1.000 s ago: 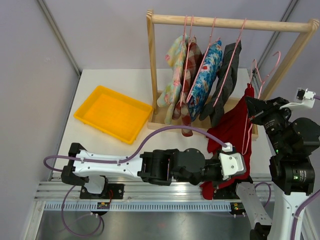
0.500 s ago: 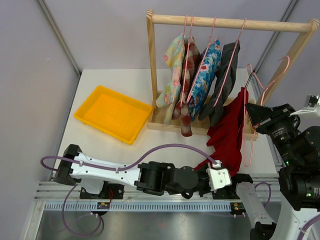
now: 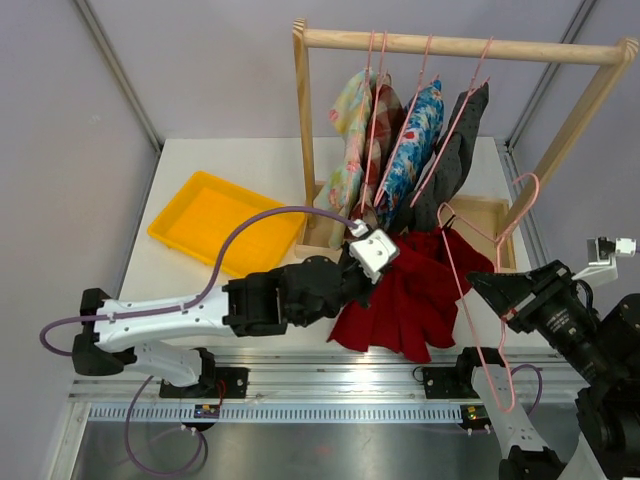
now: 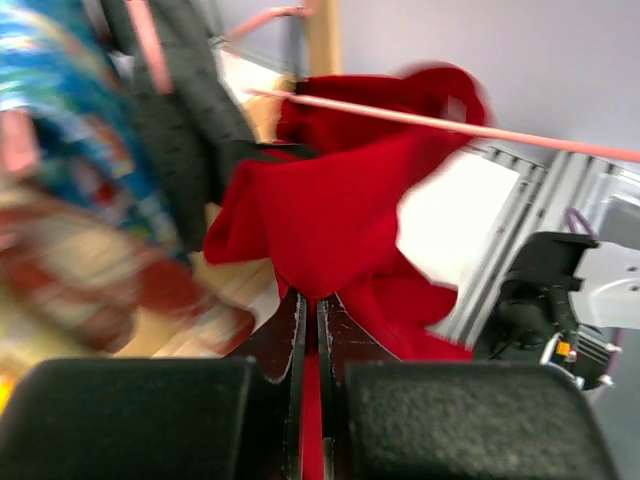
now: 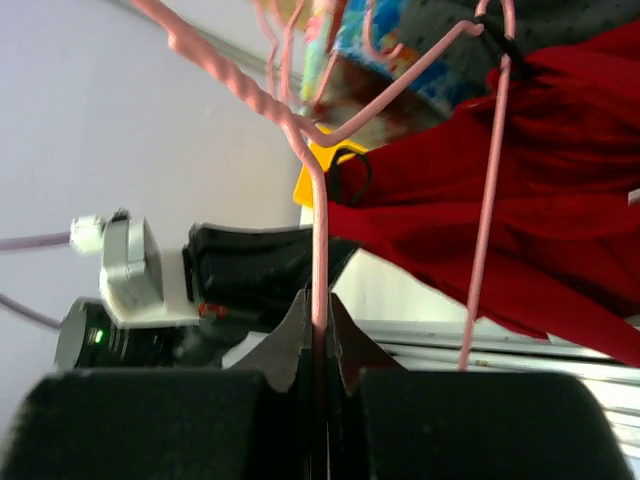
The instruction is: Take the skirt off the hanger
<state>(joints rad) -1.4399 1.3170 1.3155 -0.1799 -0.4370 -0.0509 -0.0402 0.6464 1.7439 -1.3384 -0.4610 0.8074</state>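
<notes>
The red skirt (image 3: 410, 300) hangs in folds in front of the rack base, its upper edge bunched by a black clip at the far corner of the pink hanger (image 3: 470, 250). My left gripper (image 3: 385, 262) is shut on the skirt's left edge; in the left wrist view red cloth (image 4: 340, 220) runs in between the closed fingers of that gripper (image 4: 310, 305). My right gripper (image 3: 482, 284) is shut on the hanger's side wire, below the neck. In the right wrist view the thin pink hanger (image 5: 320, 200) passes through that gripper (image 5: 320, 305), with the skirt (image 5: 540, 200) draped to the right.
A wooden rack (image 3: 450, 45) at the back holds several garments on pink hangers, close behind the skirt. A yellow tray (image 3: 225, 228) sits at the left of the table. The metal rail (image 3: 300, 375) runs along the near edge.
My left gripper has pulled the skirt from the near right edge up and left toward the table's middle. The right gripper has moved toward the near side, tilting the hanger.
</notes>
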